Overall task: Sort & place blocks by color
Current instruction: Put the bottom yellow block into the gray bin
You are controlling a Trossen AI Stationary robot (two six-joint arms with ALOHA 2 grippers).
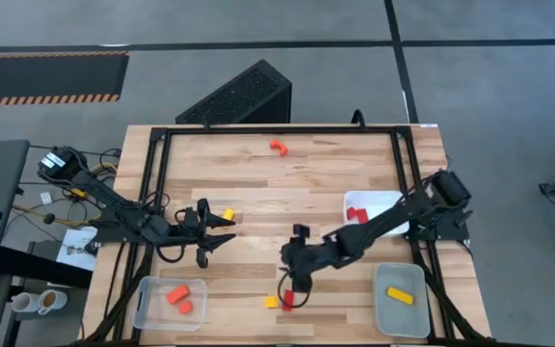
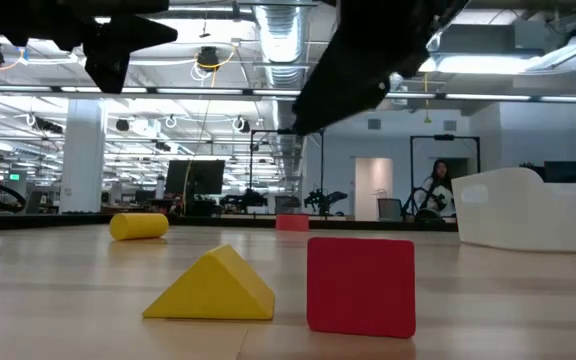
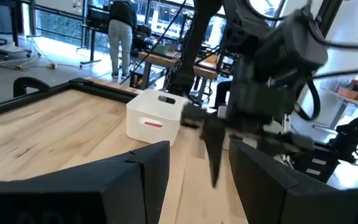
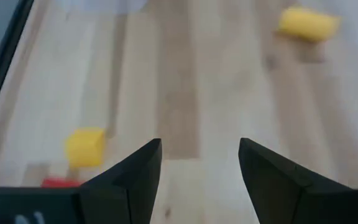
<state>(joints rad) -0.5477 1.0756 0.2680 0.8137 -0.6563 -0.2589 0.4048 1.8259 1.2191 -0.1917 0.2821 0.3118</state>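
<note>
Right gripper (image 1: 292, 289) hangs over the front-centre of the wooden table (image 1: 287, 183), fingers spread apart w/ nothing between them; its wrist view shows only bare wood in the gap. Just beside it lie a red block (image 1: 287, 300) and a yellow wedge (image 1: 271, 302), touching or nearly so, near the table's front edge. In the low view the same pair sit close to the camera: wedge (image 2: 211, 287) on the left, red block (image 2: 361, 284) on the right, both flat on the wood. Left gripper (image 1: 218, 241) sits left of centre, jaws apart and empty, pointing toward the right arm. A yellow cylinder-shaped block (image 1: 227, 214) lies just beyond it, apart from the fingers; it shows on its side in the low view (image 2: 139, 226). An orange arch (image 1: 277, 146) rests alone near the far edge, well away from both arms. Three trays: a clear tray (image 1: 145, 310) at front left holds two orange blocks (image 1: 179, 297); a white tray (image 1: 379, 200) at mid right holds red blocks (image 1: 356, 214); a grey tray (image 1: 414, 318) at front right holds one yellow bar (image 1: 399, 295). In the left wrist view a person (image 3: 122, 31) stands in the room beyond the table, back turned.
</note>
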